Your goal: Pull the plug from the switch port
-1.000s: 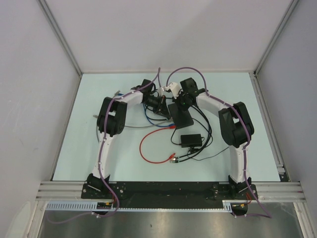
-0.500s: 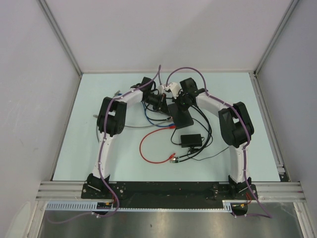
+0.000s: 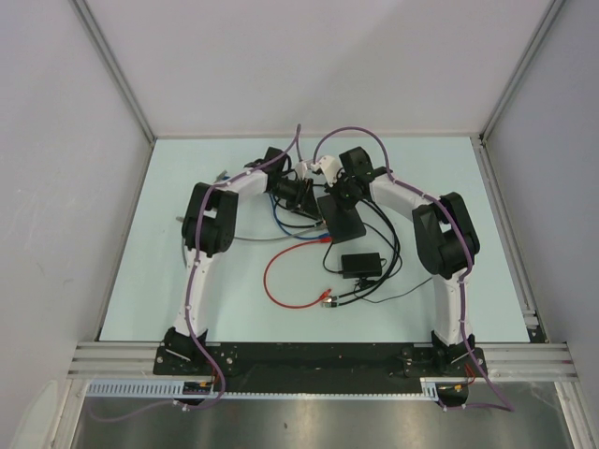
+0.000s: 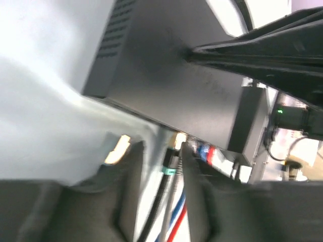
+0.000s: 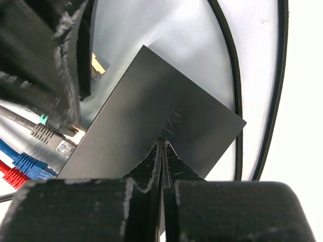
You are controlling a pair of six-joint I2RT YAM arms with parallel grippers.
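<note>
Switch on pale mint table, grey walls on three sides

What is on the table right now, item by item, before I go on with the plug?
switch: one, black, mid-table between the grippers.
small box: one, black, nearer than the switch, with thin black leads.
red cable: one, looped left of the small box.
blue cable: one, left of the switch.
grey cable: one, running left under the left arm.
dark cable: one, with a teal band, at the switch's edge.
table: one, pale green.
left gripper: fingers apart either side of the dark cable.
right gripper: shut, tips on the switch's top.
</note>
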